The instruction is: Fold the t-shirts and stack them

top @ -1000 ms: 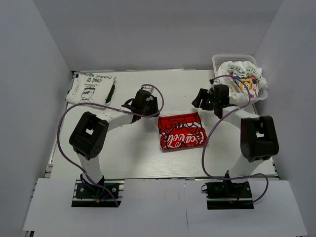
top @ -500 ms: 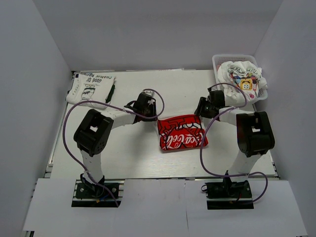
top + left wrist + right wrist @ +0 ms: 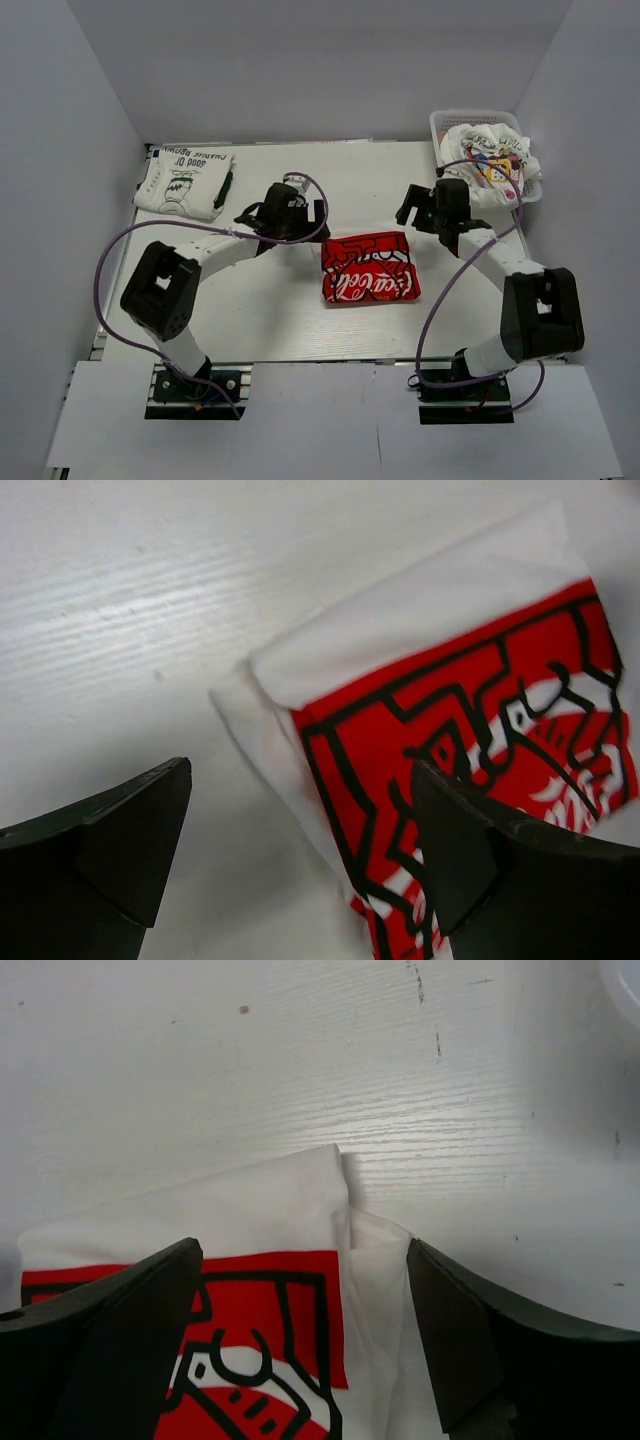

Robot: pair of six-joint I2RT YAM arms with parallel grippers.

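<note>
The folded red-print shirt (image 3: 370,268) is laid flat on the table (image 3: 260,310), left of the basket (image 3: 450,114) and nearer the arms' bases than the basket is. Its long axis is set side to side, barely tilted, with the print's top turned toward the bases. The far corner toward the basket is framed by the right gripper (image 3: 305,1245), jaws apart. The far corner away from the basket is framed by the left gripper (image 3: 302,770), likewise spread and empty. Neither is judged nearer, so a paired pinch there seems called for.
</note>
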